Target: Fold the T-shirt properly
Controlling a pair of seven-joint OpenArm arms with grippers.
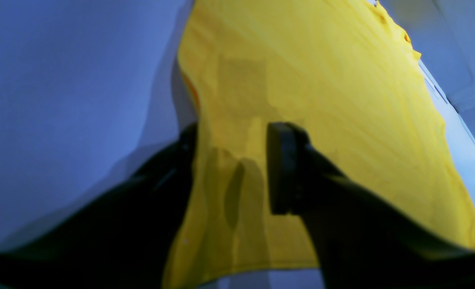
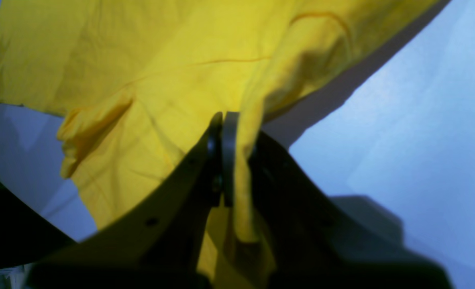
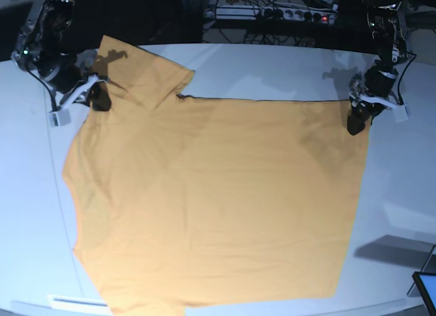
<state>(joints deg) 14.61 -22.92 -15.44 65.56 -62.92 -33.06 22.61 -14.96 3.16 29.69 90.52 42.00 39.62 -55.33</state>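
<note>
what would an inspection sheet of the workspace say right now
surface: pale, smooth table, shadows on it
job's things: yellow T-shirt, spread wide, not folded into a neat shape; small flap bunched near the right gripper
clutter: nothing seen
left gripper: jaws apart, one on each side of the shirt's edge
right gripper: shut on a fold of the shirt
cables: dark ones along both arms
surroundings: dark beyond the table's far edge; part of a screen-like object at the base view's lower right corner
</note>
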